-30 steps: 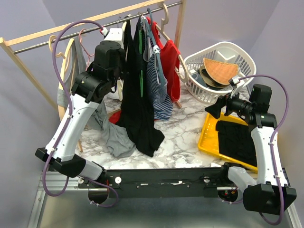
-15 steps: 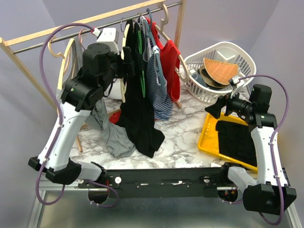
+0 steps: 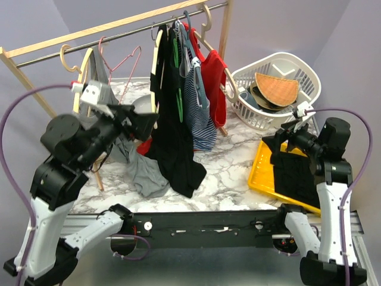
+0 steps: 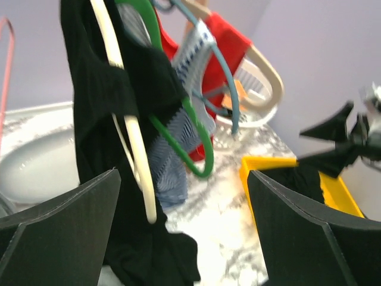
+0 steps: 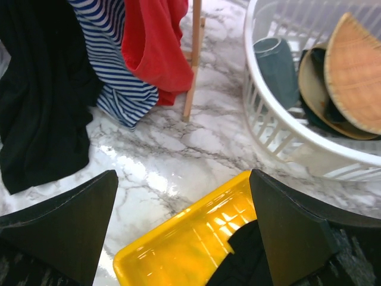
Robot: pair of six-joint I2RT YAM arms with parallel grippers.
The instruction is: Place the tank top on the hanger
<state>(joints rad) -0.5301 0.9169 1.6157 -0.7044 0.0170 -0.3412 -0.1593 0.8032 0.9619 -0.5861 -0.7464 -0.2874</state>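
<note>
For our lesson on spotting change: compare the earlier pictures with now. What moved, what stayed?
The left gripper drew back from the rack, toward the near side and higher, jaws open and empty. The right gripper barely shifted by the yellow tray. The tank top stayed hanging on the hanger on the rack.

White basket (image 3: pixel 266 119) beside yellow tray (image 3: pixel 262 171) on marble table (image 3: pixel 229 170)

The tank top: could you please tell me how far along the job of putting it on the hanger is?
Done, it seems: the tank top drapes from the hanger, which hangs on the rail. In hand: nothing; the left end effector and right end effector are both open and empty. Left: apparently nothing, though the far strap's seating is hidden.
</note>
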